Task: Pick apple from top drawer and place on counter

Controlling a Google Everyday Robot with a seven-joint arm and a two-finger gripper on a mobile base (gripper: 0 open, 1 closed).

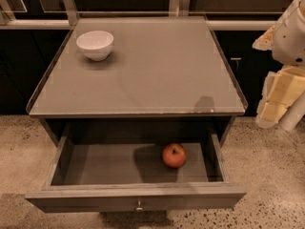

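Note:
The apple (174,155) is small, round and red-orange, and lies inside the open top drawer (136,197), right of its middle. The drawer is pulled out toward me, with a small metal knob (139,206) on its front panel. The grey counter (143,70) sits above it. My gripper (279,100) is at the right edge of the view, beside the counter's right side and well above and to the right of the apple. It holds nothing that I can see.
A white bowl (95,44) stands at the counter's back left corner. Dark cabinets and a pale rail run along the back. Speckled floor surrounds the cabinet. The white arm (291,32) reaches in at the upper right.

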